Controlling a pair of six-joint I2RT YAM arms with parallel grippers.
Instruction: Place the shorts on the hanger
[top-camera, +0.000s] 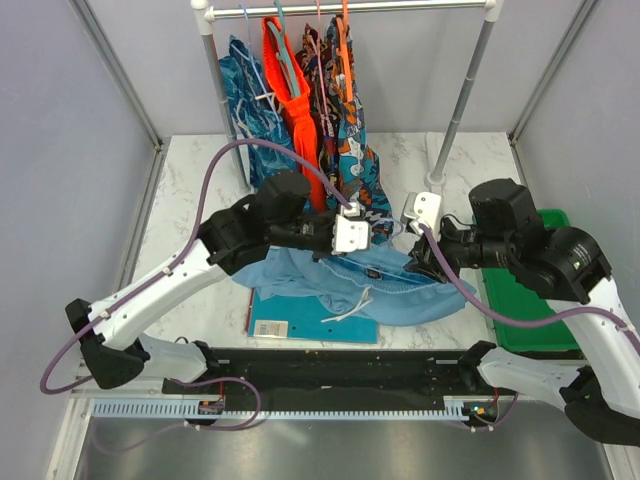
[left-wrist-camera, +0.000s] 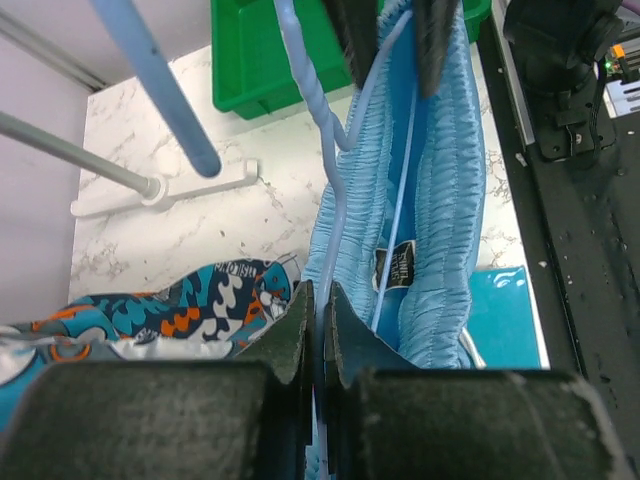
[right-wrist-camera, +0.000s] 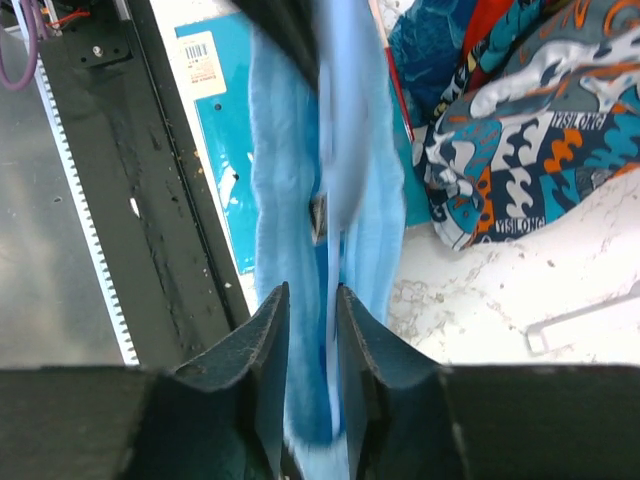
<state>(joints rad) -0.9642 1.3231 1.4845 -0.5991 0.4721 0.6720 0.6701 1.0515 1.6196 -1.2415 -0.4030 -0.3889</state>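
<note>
The light blue shorts (top-camera: 330, 285) hang bunched above the table between my two arms, white drawstrings trailing toward the front. In the left wrist view their gathered waistband (left-wrist-camera: 440, 200) stretches away from me, and the hanger (left-wrist-camera: 335, 200), a thin pale blue wire, runs along it. My left gripper (left-wrist-camera: 320, 300) is shut on that wire; from above it (top-camera: 372, 235) sits at the shorts' far edge. My right gripper (right-wrist-camera: 312, 300) stands slightly open, with the blurred shorts (right-wrist-camera: 285, 180) and the hanger (right-wrist-camera: 335, 150) passing between its jaws. In the top view it (top-camera: 418, 262) is at the shorts' right end.
A clothes rack (top-camera: 465, 90) stands at the back with orange shorts (top-camera: 285, 70) and printed shorts (top-camera: 345, 120) hanging low behind my left gripper. A green tray (top-camera: 520, 300) sits under my right arm. A teal folder (top-camera: 300, 322) lies under the shorts' front.
</note>
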